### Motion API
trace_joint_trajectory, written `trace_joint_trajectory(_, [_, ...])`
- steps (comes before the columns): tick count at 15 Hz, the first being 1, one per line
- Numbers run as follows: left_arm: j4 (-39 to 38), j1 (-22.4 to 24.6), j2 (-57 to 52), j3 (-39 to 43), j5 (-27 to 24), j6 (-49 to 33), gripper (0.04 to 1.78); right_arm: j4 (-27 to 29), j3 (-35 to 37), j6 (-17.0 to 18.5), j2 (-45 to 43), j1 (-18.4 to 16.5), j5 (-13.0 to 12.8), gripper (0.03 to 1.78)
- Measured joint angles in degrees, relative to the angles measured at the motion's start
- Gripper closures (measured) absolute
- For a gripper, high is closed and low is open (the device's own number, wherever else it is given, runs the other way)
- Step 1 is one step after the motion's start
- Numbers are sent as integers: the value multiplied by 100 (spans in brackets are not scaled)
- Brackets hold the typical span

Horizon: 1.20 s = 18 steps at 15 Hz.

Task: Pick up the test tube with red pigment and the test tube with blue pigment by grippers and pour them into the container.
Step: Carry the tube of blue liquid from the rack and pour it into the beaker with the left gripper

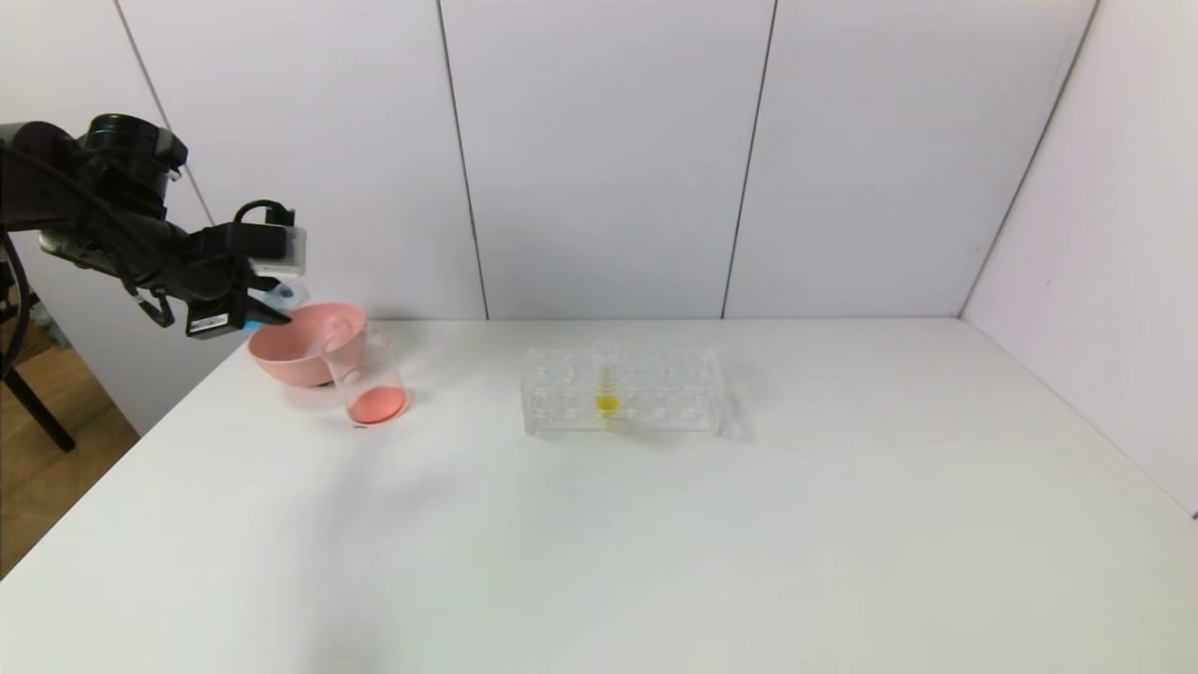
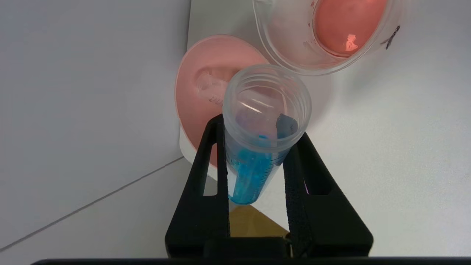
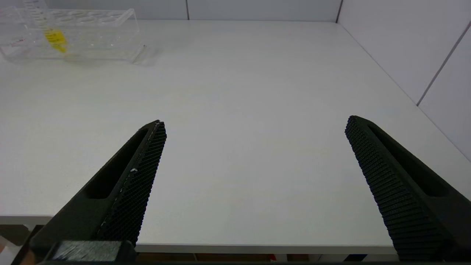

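**Landmark: container** [image 1: 367,379], a clear glass beaker standing on the white surface [image 1: 655,543], with a shallow layer of red-orange liquid on its floor. The red pour looks done, judging by that liquid.

**Pink bowl** [image 1: 301,343]: touching or just beside the container, on its far-left side. The left wrist view shows a clear tube [image 2: 210,86] lying inside it, seemingly empty; probably the spent red one, though that cannot be confirmed.

**Test tube with blue pigment** [image 2: 259,147]: held in the air to the left of the container, above the bowl's outer edge. It is tilted, open mouth pointing toward the container, blue liquid pooled at the closed end. Nothing blue shows in the container, so the blue pour appears not yet done.

**Left gripper** [image 2: 254,162]: jaws clamped on the blue tube's body below its threaded mouth, leaving the mouth free for pouring.

**Right gripper** [image 3: 254,129]: jaws wide apart, holding nothing, parked at the near edge of the surface, well apart from the container to its right.

**Clear tube rack** [image 1: 622,391]: right of the container, well apart, holding one upright yellow-liquid tube [image 1: 606,379], which the task does not call for.
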Motion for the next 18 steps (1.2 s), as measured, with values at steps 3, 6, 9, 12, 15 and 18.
trace_joint_trajectory(3, [54, -52, -11, -2, 32, 30, 138, 0, 0, 0, 0, 0, 0, 4])
trace_joint_trajectory(6, [161, -91, -6, -2, 52, 38, 138, 0, 0, 0, 0, 0, 0, 4])
trace_joint_trajectory(9, [161, -130, -6, -9, 199, 35, 138, 0, 0, 0, 0, 0, 0, 4])
trace_joint_trajectory(12, [161, -210, -6, -6, 577, 18, 138, 0, 0, 0, 0, 0, 0, 4])
trace_joint_trajectory(15, [158, -296, -4, -4, 965, 0, 138, 0, 0, 0, 0, 0, 0, 4])
trace_joint_trajectory(18, [161, -419, -1, -2, 1351, -20, 138, 0, 0, 0, 0, 0, 0, 4])
